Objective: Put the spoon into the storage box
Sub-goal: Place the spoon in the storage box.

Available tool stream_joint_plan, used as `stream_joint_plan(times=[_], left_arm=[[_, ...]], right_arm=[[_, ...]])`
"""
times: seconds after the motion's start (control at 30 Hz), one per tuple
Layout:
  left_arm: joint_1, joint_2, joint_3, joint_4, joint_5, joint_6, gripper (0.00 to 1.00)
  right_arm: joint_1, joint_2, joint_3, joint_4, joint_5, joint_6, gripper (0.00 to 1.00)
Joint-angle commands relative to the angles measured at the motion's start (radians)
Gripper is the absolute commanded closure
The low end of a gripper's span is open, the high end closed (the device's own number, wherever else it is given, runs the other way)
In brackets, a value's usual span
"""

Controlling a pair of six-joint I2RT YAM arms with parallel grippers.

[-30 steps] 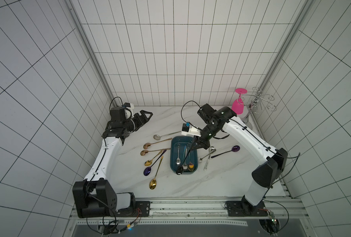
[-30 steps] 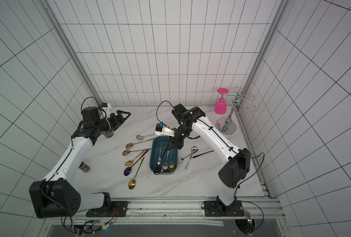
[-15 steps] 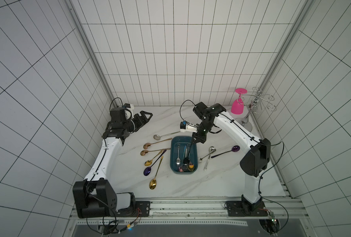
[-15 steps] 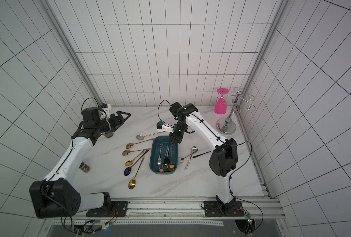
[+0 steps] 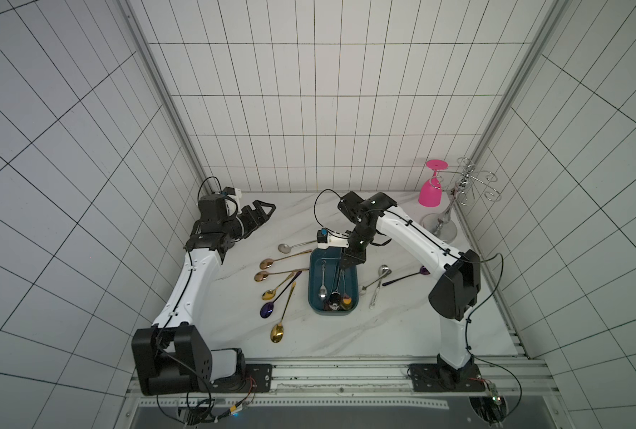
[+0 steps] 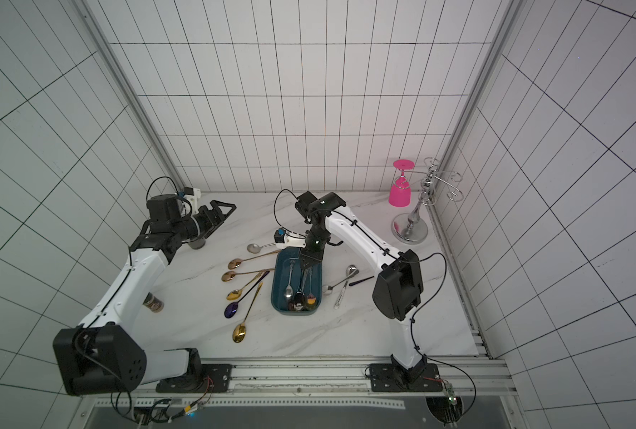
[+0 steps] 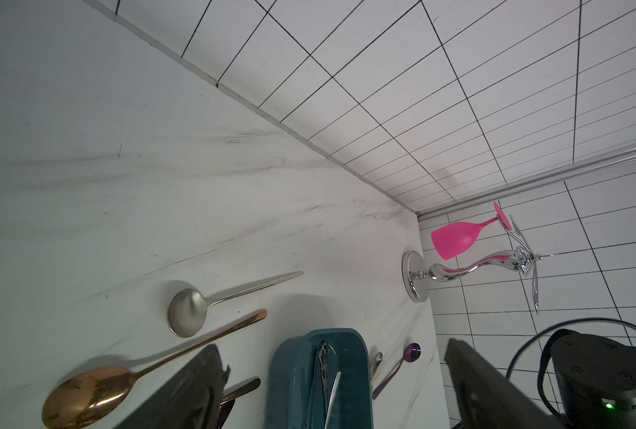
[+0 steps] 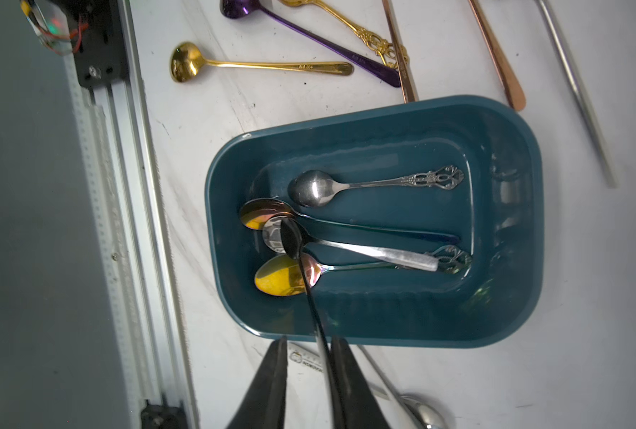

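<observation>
Right arm is over the shallow dark teal plastic storage box (image 8: pixel 383 126), centre of the right wrist frame. The slim black metal spoon (image 8: pixel 291 239) stands steeply, bowl down inside the box and perched on the pile of silver and iridescent spoons (image 8: pixel 310 189) lying there. Its handle runs up between my right fingers (image 8: pixel 268 379) at the lower edge. Those fingers are parted: clear gap on one side of the handle, the other side looks to lean on a finger. I don't read that as a pinch. My left fingers (image 7: pixel 190 393) are spread wide, empty, off at middle left in both top views.

Risks:
- The spoon sits on slick spoon bowls with its handle crossing the box's long wall, so it could slide or tip out onto the white marble tabletop (image 5: pixel 401 334).
- If the handle clings to a finger, lifting could drag it out.
- A low retreat could clip the rim and shove the box.

Hard to see:
- The handle's end is cut off at the frame edge.
- True contact with the finger is unclear.
- In both top views my wrist covers the handle.
</observation>
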Motion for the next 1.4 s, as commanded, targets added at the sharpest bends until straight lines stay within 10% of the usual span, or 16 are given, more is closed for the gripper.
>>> stream_joint_plan(times=[0.0,0.97,1.37], left_arm=[[0.006,-0.022,-0.015,0.023,-0.01,0.007,0.06],[0.016,-0.027,-0.008,0.008,-0.031,0.059,0.03],[0.014,-0.002,0.016,-0.033,-0.116,0.219,0.03]], right_arm=[[0.008,-0.017,0.032,0.02,0.042,0.008,0.62],[0.007,-0.169,0.026,0.188,0.245,0.134,0.35],[-0.061,-0.386,-0.219,0.39,0.238,0.314,0.28]])
